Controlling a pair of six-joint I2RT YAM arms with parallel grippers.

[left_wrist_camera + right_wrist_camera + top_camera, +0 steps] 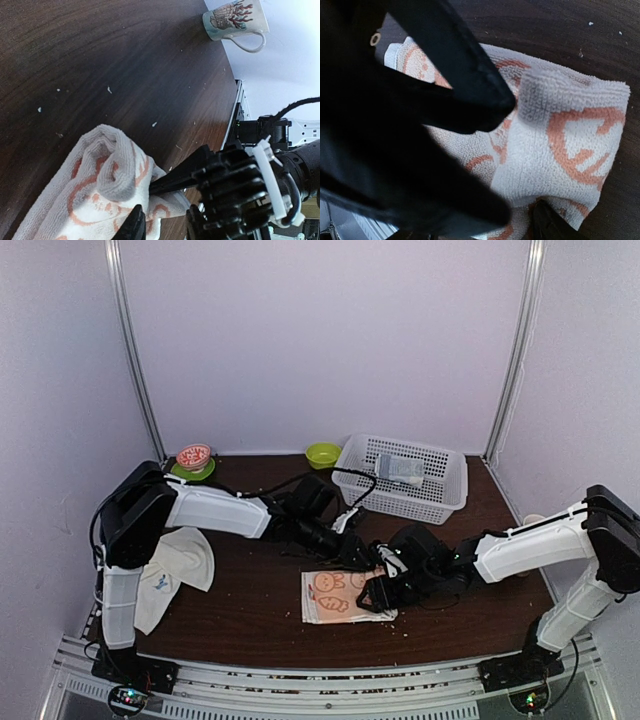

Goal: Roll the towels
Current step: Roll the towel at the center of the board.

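Observation:
The cream towel with orange-pink faces (338,597) lies at the table's front centre, its right end bunched into a loose fold (107,175). My left gripper (358,558) hangs over the towel's far right corner. Its jaws (165,226) stand apart, with the towel's edge lying between them. My right gripper (383,592) is at the towel's right edge, its fingers (172,181) part open at the fold. In the right wrist view the towel (560,135) fills the frame and cloth sits between the part-open jaws (522,220). The plain cream-white towel (180,565) lies crumpled at the left.
A white basket (450,490) at the back right holds a grey-blue rolled towel (400,470). A green bowl (322,453) and a green plate with a red-patterned bowl (193,458) stand at the back. A patterned mug (235,20) stands near the table's right edge.

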